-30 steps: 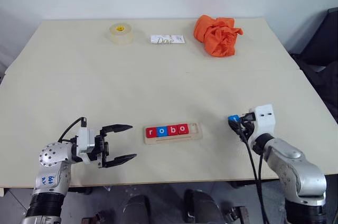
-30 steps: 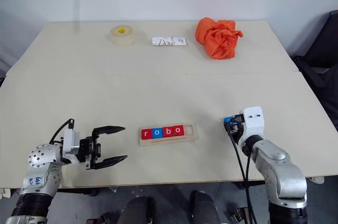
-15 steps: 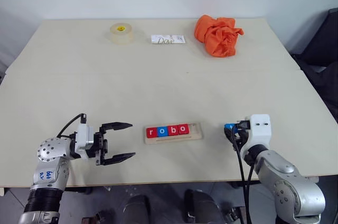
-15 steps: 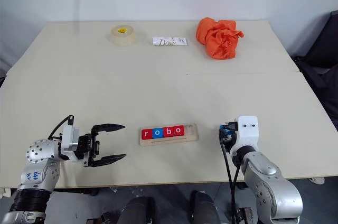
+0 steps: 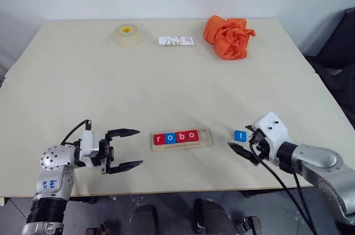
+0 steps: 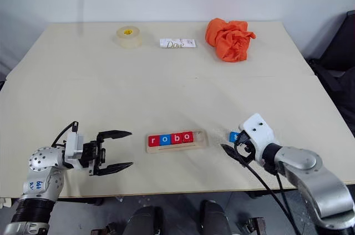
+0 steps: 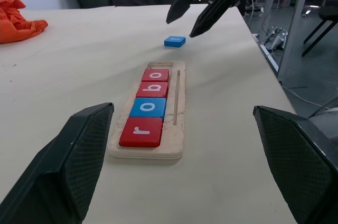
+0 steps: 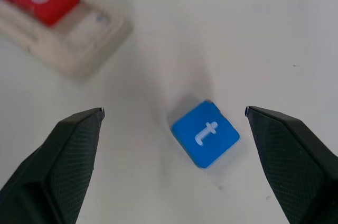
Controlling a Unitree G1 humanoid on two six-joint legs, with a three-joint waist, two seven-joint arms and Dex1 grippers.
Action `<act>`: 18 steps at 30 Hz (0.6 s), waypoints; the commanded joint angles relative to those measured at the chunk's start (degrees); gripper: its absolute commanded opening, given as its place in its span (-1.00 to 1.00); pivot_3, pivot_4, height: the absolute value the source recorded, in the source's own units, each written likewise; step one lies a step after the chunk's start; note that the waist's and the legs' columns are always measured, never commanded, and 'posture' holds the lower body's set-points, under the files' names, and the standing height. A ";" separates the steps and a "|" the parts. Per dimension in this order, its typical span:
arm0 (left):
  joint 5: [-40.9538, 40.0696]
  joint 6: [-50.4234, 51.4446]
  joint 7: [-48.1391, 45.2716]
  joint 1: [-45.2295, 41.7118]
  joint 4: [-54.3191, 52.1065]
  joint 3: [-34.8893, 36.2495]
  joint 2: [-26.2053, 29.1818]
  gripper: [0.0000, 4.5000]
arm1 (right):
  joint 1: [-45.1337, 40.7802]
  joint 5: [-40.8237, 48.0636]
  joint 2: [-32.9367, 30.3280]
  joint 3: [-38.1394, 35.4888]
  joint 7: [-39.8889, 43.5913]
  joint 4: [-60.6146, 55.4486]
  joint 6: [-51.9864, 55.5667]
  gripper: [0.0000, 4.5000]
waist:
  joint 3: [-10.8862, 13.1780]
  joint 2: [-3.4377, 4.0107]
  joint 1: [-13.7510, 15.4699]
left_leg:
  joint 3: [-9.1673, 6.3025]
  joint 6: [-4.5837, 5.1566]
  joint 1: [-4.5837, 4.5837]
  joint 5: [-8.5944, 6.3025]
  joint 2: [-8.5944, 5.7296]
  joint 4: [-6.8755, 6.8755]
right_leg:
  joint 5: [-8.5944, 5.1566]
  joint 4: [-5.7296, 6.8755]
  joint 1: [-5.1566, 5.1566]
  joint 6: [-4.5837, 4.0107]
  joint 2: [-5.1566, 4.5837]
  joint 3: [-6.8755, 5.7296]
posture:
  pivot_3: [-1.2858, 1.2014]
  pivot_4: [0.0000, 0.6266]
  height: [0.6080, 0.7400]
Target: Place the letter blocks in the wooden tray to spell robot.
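Observation:
The wooden tray [image 5: 206, 138] lies near the table's front edge, between my arms. It holds a red r [image 5: 159, 138], a blue o [image 5: 170, 137], a red b [image 5: 181, 136] and a red o [image 5: 192, 134], and the slot at its right end is bare. A blue t block [image 5: 240, 136] lies flat on the table just right of the tray. My right gripper [image 5: 242, 140] hovers open just over the t block [image 8: 206, 133], touching nothing. To the left of the tray, my left gripper [image 5: 139, 147] is open and empty, pointing at the tray.
At the far side of the table sit a tape roll [image 5: 127, 34], a white Dove packet [image 5: 176, 41] and a crumpled orange cloth [image 5: 228, 35]. The table's front edge runs close below the tray and both grippers.
My right gripper opened and let go of the blue t block, which now lies on the table. The wrist rolled and drew back slightly. The left gripper stayed put.

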 commanded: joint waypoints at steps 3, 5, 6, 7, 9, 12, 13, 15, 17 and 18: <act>0.29 -1.51 1.18 0.93 -1.10 0.16 -1.11 1.00 | -6.61 -5.22 -5.04 6.36 11.69 14.01 -12.84 0.99 | 0.01 -0.02 0.09 | 0.00 0.00 0.00 0.00 0.01 0.00 | 0.00 0.00 -0.01 0.00 0.02 -0.01 | 0.03 -0.52 1.00; 0.33 -1.69 1.78 1.67 -1.77 0.24 -1.38 1.00 | -9.53 -6.94 -4.47 8.60 13.41 18.49 -15.41 0.99 | 0.01 -0.01 0.06 | 0.03 -0.01 0.00 0.00 0.01 0.00 | 0.00 0.01 -0.03 0.00 0.03 0.00 | 0.03 -0.52 1.00; 0.39 -1.80 2.19 2.06 -2.12 0.32 -1.52 1.00 | -10.82 -7.78 -4.21 9.85 14.74 20.69 -17.04 0.99 | 0.01 -0.01 -0.02 | 0.04 -0.01 -0.01 0.00 0.01 0.00 | 0.00 0.02 -0.03 0.00 0.02 0.00 | 0.03 -0.52 1.00; 0.41 -1.84 2.54 2.37 -2.42 0.34 -1.58 1.00 | -11.68 -8.40 -4.09 10.77 15.77 22.22 -18.00 0.99 | 0.01 -0.01 -0.07 | 0.06 -0.01 0.00 0.01 0.01 0.00 | 0.00 0.02 -0.04 0.01 0.02 0.01 | 0.03 -0.52 1.00; 0.35 -1.97 3.05 3.08 -3.03 0.43 -1.58 1.00 | -12.78 -9.88 -4.10 12.43 17.59 24.70 -19.90 0.99 | 0.01 -0.02 0.01 | 0.06 -0.02 0.01 0.01 0.02 0.01 | 0.01 0.02 -0.02 0.02 0.02 0.00 | 0.03 -0.52 1.00; 0.21 -2.12 3.53 4.04 -3.70 0.66 -1.38 1.00 | -14.34 -11.40 -3.15 13.38 18.53 27.33 -21.82 0.82 | -0.02 -0.05 0.07 | 0.05 -0.02 0.03 0.01 0.03 0.06 | 0.02 0.03 0.01 0.03 0.02 0.00 | 0.03 -0.52 1.00; 0.21 -2.15 3.84 4.43 -3.99 0.82 -1.35 1.00 | -14.84 -11.62 -2.89 13.46 18.89 27.69 -22.06 0.73 | -0.02 -0.05 0.02 | 0.05 -0.03 0.05 0.01 0.03 0.07 | 0.02 0.03 0.04 0.04 0.02 0.00 | 0.03 -0.52 1.00; 0.14 -2.18 4.16 4.90 -4.34 1.08 -1.27 1.00 | -15.33 -11.90 -2.69 13.53 19.54 27.83 -22.09 0.45 | -0.02 -0.06 -0.11 | 0.07 -0.03 0.07 0.01 0.04 0.09 | 0.05 0.03 0.04 0.05 0.01 0.01 | 0.03 -0.52 1.00; 0.11 -2.20 4.35 5.21 -4.52 1.18 -1.20 1.00 | -15.66 -12.44 -2.90 13.67 20.09 27.95 -22.29 0.12 | -0.02 -0.05 -0.08 | 0.06 -0.04 0.08 0.02 0.05 0.11 | 0.05 0.06 0.04 0.04 0.01 0.01 | 0.03 -0.52 1.00; 0.16 -2.25 4.45 5.33 -4.55 1.19 -1.21 1.00 | -15.77 -12.69 -2.99 13.69 20.28 28.10 -22.41 -0.01 | -0.02 -0.05 -0.05 | 0.06 -0.05 0.08 0.02 0.05 0.11 | 0.05 0.07 0.04 0.04 0.01 0.01 | 0.03 -0.52 1.00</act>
